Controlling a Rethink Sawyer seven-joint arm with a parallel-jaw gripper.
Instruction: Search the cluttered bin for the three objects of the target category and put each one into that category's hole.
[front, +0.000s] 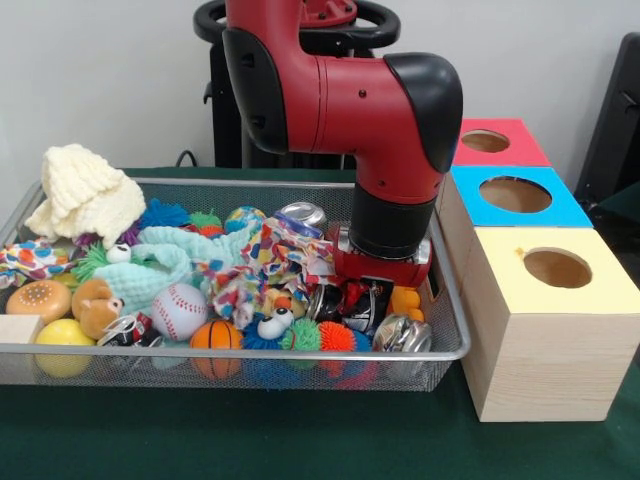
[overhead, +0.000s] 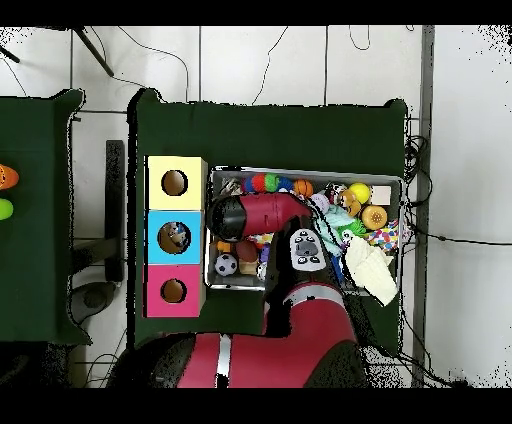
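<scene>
Down front, the yellow-topped wooden box (front: 545, 335) sits nearest on the green desk (front: 300, 440), blue-topped box (front: 515, 195) and red-topped box (front: 497, 141) lined up toward 12 o'clock. Gripper (front: 365, 300) is buried among crushed silver cans (front: 402, 333) in the wire mesh bin (front: 230, 352); open or closed, cannot tell. White baseball (front: 179, 310) lies at its 9 o'clock, orange mini basketball (front: 216, 335) close by.

Your red and black arm (front: 340, 100) came down from above with its wrist bent so the black cuff pointed straight down. The gripper (front: 372, 300) hung just below that cuff, sunk low among the clutter. You could not tell from either view how its jaws stood.
</scene>
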